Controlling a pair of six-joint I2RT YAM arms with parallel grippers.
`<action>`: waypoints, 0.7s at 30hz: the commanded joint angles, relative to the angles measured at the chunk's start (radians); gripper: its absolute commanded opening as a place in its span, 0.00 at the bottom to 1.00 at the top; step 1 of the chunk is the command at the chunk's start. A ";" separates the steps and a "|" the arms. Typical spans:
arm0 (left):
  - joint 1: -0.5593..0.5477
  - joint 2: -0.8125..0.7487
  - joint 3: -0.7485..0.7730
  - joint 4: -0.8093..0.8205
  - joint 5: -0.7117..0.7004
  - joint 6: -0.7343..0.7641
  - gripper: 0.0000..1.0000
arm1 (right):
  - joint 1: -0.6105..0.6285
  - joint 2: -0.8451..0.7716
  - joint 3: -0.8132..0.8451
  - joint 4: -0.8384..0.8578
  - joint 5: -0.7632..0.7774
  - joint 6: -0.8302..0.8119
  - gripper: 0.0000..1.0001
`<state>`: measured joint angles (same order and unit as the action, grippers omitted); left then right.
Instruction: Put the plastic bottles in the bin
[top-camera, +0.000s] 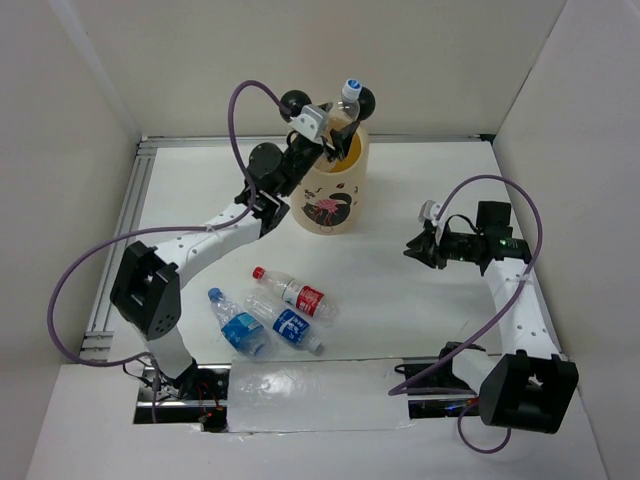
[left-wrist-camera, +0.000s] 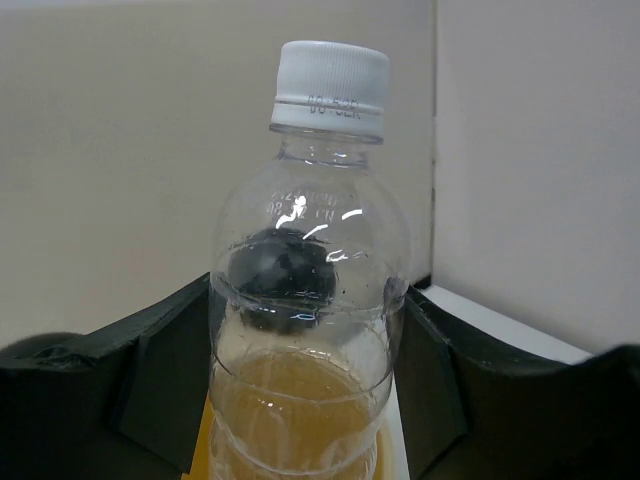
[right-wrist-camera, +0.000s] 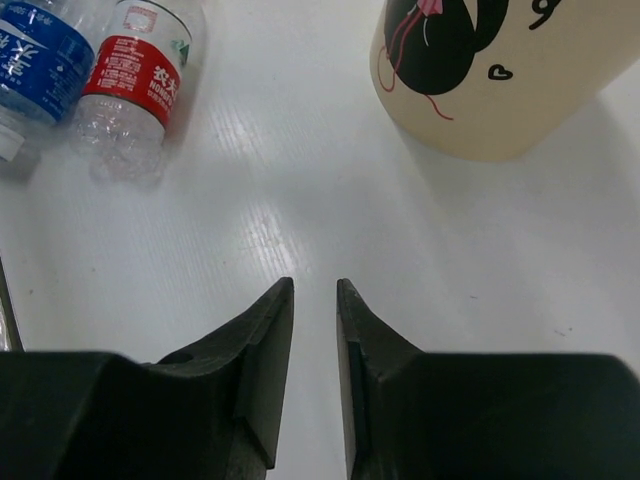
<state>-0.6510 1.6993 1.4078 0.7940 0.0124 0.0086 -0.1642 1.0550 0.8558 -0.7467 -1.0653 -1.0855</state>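
- The left fingers (left-wrist-camera: 150, 380) are closed on the orange bottle (left-wrist-camera: 310, 300), one finger on each side of its body.
- That bottle stands upright with its white cap on top, at the mouth of the bin (top-camera: 335, 195), between the two black ears on the rim.
- How far its base reaches into the bin cannot be told.
- The bin stands upright toward the far side of the surface (top-camera: 420, 310).
- Three bottles lie on their sides near the front edge: the red-label bottle (top-camera: 300, 293), the blue-label bottle (top-camera: 287, 323) just beside it, and a second blue bottle (top-camera: 235, 325) to its left.
- The right fingers (right-wrist-camera: 250, 360) show only a narrow gap and hold nothing; they hover to the right of the bin, apart from it.
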 joint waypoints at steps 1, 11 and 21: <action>0.002 0.046 0.074 0.198 -0.075 0.082 0.00 | -0.012 -0.001 -0.011 -0.034 -0.022 -0.031 0.33; 0.002 0.157 0.131 0.232 -0.127 0.114 0.53 | -0.021 -0.013 -0.029 -0.046 -0.022 -0.120 0.89; -0.030 0.021 0.183 0.139 -0.086 0.137 1.00 | 0.092 0.055 0.061 -0.095 -0.030 -0.124 1.00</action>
<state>-0.6594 1.8366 1.5402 0.8635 -0.0986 0.1101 -0.1253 1.0737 0.8501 -0.8143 -1.0729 -1.2400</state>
